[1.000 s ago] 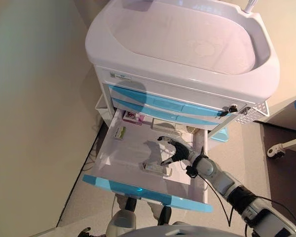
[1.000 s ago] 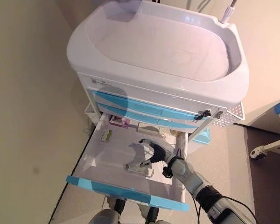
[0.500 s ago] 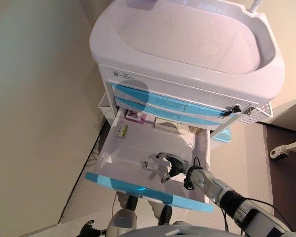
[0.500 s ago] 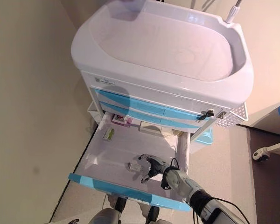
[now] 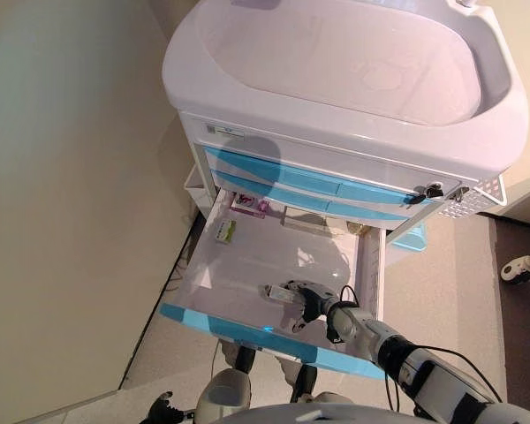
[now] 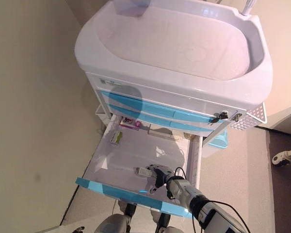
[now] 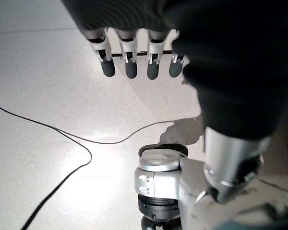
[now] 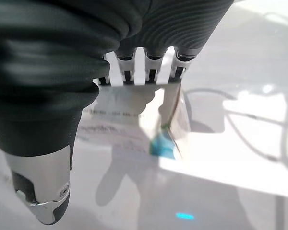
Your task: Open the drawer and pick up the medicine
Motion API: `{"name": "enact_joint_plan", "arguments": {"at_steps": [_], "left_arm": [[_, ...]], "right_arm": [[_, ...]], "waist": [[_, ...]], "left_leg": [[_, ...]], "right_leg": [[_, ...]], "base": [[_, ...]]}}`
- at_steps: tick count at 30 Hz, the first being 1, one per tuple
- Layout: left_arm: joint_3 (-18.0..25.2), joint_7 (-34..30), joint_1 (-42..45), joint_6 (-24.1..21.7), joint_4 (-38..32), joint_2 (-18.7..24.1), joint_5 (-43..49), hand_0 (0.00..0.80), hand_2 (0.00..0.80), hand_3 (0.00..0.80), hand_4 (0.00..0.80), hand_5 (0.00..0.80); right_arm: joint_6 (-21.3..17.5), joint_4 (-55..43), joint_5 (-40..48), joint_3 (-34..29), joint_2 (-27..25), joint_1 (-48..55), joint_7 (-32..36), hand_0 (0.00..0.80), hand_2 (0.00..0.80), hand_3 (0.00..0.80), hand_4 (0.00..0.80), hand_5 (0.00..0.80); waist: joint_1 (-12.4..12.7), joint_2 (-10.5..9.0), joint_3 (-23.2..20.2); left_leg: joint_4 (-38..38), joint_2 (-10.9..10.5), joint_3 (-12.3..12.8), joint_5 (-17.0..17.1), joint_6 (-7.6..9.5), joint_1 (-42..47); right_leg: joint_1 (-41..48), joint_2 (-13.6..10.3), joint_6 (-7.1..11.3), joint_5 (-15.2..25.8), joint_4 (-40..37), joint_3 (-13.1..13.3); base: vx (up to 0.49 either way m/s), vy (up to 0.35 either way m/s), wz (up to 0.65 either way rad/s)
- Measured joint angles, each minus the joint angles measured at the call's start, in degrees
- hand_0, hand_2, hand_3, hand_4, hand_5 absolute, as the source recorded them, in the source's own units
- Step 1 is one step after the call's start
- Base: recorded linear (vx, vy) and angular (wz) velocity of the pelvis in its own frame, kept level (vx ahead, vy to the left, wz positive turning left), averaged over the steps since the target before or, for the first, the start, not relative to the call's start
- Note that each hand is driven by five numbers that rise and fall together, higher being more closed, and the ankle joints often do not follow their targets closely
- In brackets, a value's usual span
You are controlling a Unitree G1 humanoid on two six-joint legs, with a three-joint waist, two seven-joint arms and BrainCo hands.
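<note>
Glossy white drawer [image 5: 247, 265]; right hand [image 5: 311, 300] on flat medicine box [image 5: 281, 293].

L hand [image 7: 149, 52] is seen from very close: dark ribbed cover fills top and upper right of frame, w/ a row of silver dark-tipped fingers [image 7: 130, 64] hanging straight below it at top centre. Nothing is held or touched by them. Behind, a pale speckled floor [image 7: 43, 86] is shown across left and centre, w/ a bright glare patch at lower left-centre.
</note>
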Motion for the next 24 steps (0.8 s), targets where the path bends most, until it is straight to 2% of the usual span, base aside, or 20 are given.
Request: {"name": "enact_joint_plan", "arguments": {"at_steps": [10, 14, 15, 20, 22, 23, 24], "left_arm": [[-0.4, 0.8, -0.4, 0.0, -0.2, -1.0, -0.1, 0.0, 0.0, 0.0, 0.0, 0.0], [-1.5, 1.4, -1.0, 0.0, -0.3, -1.1, -0.2, 0.0, 0.0, 0.0, 0.0, 0.0], [-2.8, 2.0, -1.0, 0.0, -1.4, -0.9, -0.6, 0.0, 0.0, 0.0, 0.0, 0.0], [-3.9, 2.4, -1.5, -0.6, -1.5, -1.2, -1.1, 0.0, 0.0, 0.0, 0.0, 0.0], [-3.9, 2.4, -1.5, -0.7, -1.3, -1.3, -1.2, 0.0, 0.0, 0.0, 0.0, 0.0], [-3.9, 2.4, -1.6, -0.7, -1.2, -1.3, -1.2, 0.0, 0.0, 0.0, 0.0, 0.0], [-3.9, 2.4, -1.7, -0.7, -1.0, -1.3, -1.2, 0.0, 0.0, 0.0, 0.0, 0.0]], "right_arm": [[0.8, 0.9, 0.0, -0.8, 0.2, -0.9, -3.3, 0.0, 0.0, 0.0, 0.0, 0.0], [0.8, 1.7, 0.0, -0.8, 0.6, -1.7, -4.6, 0.0, 0.0, 0.0, 0.0, 0.0], [0.8, 2.9, 0.0, -0.8, 0.8, -2.3, -5.1, 0.0, 0.0, 0.0, 0.0, 0.0], [0.9, 6.0, -0.1, -1.7, 1.6, -4.8, -6.3, 0.0, 0.0, 0.0, 0.0, 0.0], [1.1, 7.1, -0.8, -1.8, 1.9, -5.2, -6.9, 0.389, 0.389, 0.389, 0.389, 0.389], [1.5, 7.1, -2.0, -1.7, 1.9, -5.6, -7.8, 0.508, 0.508, 0.508, 0.508, 0.508], [1.7, 7.5, -2.5, -1.7, 1.9, -5.9, -7.9, 0.577, 0.577, 0.577, 0.577, 0.577]], "waist": [[-0.1, 1.07, -0.2], [-0.1, 1.28, -0.1], [-0.1, 1.47, -0.1], [-0.1, 2.61, 0.4], [-0.1, 2.63, 0.4], [-0.1, 2.63, 0.4], [-0.1, 2.63, 0.4]], "left_leg": [[0.2, -0.1, -0.1, 0.1, 0.03, -1.1], [0.3, -0.1, -0.2, 0.2, 0.02, -1.9], [0.3, -0.1, -0.2, 0.2, 0.02, -1.9], [0.3, -0.1, -0.4, 0.2, 0.0, -2.3], [0.4, -0.1, -0.6, 0.2, 0.0, -2.6], [0.4, -0.1, -0.9, 0.2, 0.0, -2.7], [0.4, -0.1, -1.0, 0.2, -0.01, -2.7]], "right_leg": [[-1.1, 0.0, -0.04, 0.0, 0.0, -0.1], [-1.8, 0.0, -0.08, 0.1, 0.1, -0.1], [-1.8, 0.0, -0.08, 0.1, 0.1, -0.1], [-2.1, 0.0, -0.08, 0.1, 0.1, -0.3], [-2.2, 0.0, -0.08, 0.1, 0.0, -0.5], [-2.3, 0.0, -0.09, 0.0, 0.0, -0.5], [-2.3, 0.0, -0.09, 0.0, 0.0, -0.5]], "base": [[0.0, 0.002, 0.0], [0.0, 0.0, 0.0], [0.0, 0.0, 0.0], [0.003, 0.002, 0.02], [0.005, -0.003, 0.07], [0.007, -0.007, 0.07], [0.007, -0.007, 0.06]]}}
